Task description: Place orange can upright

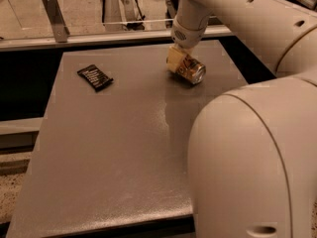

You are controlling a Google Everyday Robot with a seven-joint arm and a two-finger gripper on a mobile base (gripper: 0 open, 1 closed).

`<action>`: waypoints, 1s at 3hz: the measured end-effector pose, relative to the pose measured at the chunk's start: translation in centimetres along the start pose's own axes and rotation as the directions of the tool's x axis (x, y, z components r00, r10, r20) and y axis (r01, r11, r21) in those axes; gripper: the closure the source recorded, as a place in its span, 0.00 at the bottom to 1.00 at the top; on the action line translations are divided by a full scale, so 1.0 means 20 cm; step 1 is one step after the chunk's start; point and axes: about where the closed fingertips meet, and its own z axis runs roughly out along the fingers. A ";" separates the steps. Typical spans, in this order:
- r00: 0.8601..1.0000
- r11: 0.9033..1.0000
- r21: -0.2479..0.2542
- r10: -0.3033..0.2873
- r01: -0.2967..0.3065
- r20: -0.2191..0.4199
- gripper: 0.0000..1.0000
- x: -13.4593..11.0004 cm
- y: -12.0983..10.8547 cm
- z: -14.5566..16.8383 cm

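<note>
Orange can [194,71] (silver-ended) sideways, tool [181,65] around it

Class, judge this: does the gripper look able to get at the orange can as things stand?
Probably yes. The gripper is right at the orange can, which lies on its side near the table's far edge. Nothing stands between them; the black packet lies well apart.
</note>
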 end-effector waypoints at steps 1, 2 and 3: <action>0.997 1.000 -0.018 -0.019 0.021 0.072 0.87 -0.01 0.03 -0.07; 0.981 0.996 -0.058 -0.050 0.062 0.190 1.00 -0.02 0.06 -0.16; 0.939 0.986 -0.111 -0.082 0.125 0.333 1.00 0.01 0.09 -0.28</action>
